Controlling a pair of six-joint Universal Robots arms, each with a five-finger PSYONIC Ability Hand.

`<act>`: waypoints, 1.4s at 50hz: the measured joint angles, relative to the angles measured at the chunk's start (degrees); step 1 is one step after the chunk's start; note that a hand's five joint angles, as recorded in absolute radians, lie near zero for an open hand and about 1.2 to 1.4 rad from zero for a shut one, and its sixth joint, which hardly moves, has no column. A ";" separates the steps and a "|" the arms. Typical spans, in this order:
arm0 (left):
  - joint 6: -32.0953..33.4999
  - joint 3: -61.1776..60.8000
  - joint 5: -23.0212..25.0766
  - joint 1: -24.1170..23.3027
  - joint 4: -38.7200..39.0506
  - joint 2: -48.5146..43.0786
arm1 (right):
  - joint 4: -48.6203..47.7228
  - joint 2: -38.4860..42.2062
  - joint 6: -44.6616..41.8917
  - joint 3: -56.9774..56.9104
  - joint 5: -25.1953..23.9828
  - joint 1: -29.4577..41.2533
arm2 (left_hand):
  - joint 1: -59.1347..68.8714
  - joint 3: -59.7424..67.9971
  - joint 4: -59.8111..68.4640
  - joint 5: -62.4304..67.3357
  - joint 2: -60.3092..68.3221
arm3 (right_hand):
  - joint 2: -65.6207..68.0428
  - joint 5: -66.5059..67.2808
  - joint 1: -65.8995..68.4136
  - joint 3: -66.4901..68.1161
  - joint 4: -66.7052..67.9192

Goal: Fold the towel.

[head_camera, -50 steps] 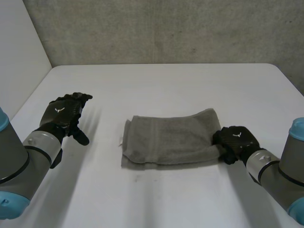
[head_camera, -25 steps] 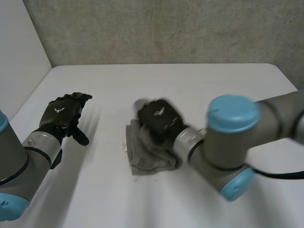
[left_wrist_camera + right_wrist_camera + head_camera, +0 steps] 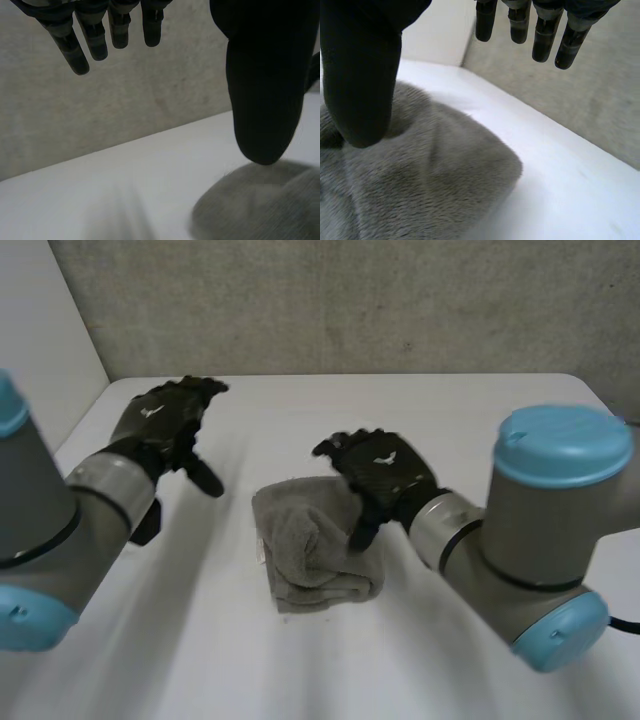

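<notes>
The grey towel [image 3: 315, 545] lies in a small folded bundle on the middle of the white table [image 3: 470, 420]. My right hand [image 3: 380, 475] hovers over the bundle's right part, fingers straight and spread, holding nothing. In the right wrist view the thumb [image 3: 360, 75] hangs just above the towel [image 3: 420, 185], and the fingers [image 3: 540, 30] point out past its rounded fold. My left hand [image 3: 165, 425] is raised off the table to the left of the towel, open and empty. In the left wrist view a corner of the towel [image 3: 260, 210] lies beyond the thumb [image 3: 265, 90].
A grey wall [image 3: 350, 300] runs behind the table's far edge, and a white panel [image 3: 40, 350] stands at the left. Bare tabletop surrounds the towel on all sides.
My right hand swept from the towel's right end across to the left, doubling the towel into a narrower bundle, then opened and let go. My left hand rose and shifted toward the towel.
</notes>
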 measured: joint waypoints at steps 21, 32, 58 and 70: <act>-10.96 29.21 -15.52 -14.13 -22.13 -32.01 | 6.94 7.53 15.49 -5.82 -3.57 -5.69 | 0.00 0.00 0.00 0.00 0.00 | -0.29 0.03 -0.19 -0.20 -0.22; -10.40 20.82 -19.63 -13.37 -19.54 -29.73 | 6.96 15.32 8.92 -9.30 -3.00 -3.47 | -0.28 0.00 0.00 -0.07 0.00 | -0.29 0.03 -0.19 -0.20 -0.22; -1.66 15.04 -17.00 -11.16 -12.20 -7.87 | 2.76 -6.41 2.07 -7.06 1.75 -7.94 | -0.28 0.00 0.00 -0.08 -0.02 | -0.29 0.03 -0.23 -0.20 -0.22; 5.04 15.24 -11.11 -1.75 -13.66 6.46 | -1.81 -17.11 2.16 -2.46 5.06 -16.53 | -0.28 0.00 0.00 -0.08 -0.02 | -0.29 0.03 -0.23 -0.21 -0.22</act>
